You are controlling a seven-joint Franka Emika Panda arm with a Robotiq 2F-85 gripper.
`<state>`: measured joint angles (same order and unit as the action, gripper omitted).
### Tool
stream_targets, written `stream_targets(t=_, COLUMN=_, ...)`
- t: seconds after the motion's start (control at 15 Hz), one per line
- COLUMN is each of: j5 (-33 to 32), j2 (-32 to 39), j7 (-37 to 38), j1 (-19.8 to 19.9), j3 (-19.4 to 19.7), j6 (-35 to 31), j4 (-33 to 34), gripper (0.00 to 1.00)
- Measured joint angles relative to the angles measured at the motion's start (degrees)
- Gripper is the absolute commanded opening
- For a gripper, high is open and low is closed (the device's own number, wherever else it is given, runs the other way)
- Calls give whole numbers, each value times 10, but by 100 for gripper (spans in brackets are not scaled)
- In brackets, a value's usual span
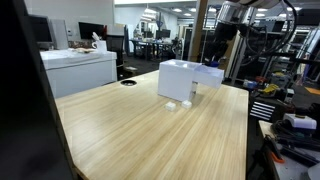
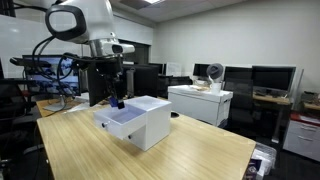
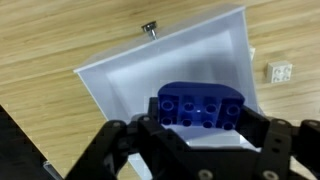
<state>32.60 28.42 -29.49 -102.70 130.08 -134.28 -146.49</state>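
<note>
The pincer (image 3: 205,125) clamped a blue block (image 3: 200,103) above the white box's open drawer (image 3: 130,70), near a bench (image 3: 50,40) edge.

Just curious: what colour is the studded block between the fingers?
The block is blue; the wrist view shows it best.

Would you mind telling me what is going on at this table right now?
The robot arm's tool grips a blue studded block between its fingers, right above the open white drawer of a small white box on the wooden table. A small white piece lies on the table beside the drawer.
</note>
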Motion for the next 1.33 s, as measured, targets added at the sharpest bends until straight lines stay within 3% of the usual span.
stream_targets(t=0.33, j5=7, j2=-28, j7=-75, j1=14, j3=-2, j6=-10, j4=-2, gripper=45)
stream_targets(t=0.4, j5=8, j2=-32, j7=-87, j1=19, j3=-3, j6=-10, j4=-2, gripper=82)
stream_targets(t=0.47, j5=9, j2=-36, j7=-100, j1=25, j3=-6, j6=-10, j4=-2, gripper=94)
stream_targets(t=0.53, j5=11, j2=-39, j7=-109, j1=30, j3=-10, j6=-10, j4=-2, gripper=99)
stream_targets(t=0.93, j5=23, j2=-27, j7=-123, j1=43, j3=-37, j6=-12, j4=6, gripper=100)
stream_targets(t=1.33, j5=89, j2=12, j7=-123, j1=2, j3=-40, j6=13, j4=42, gripper=100)
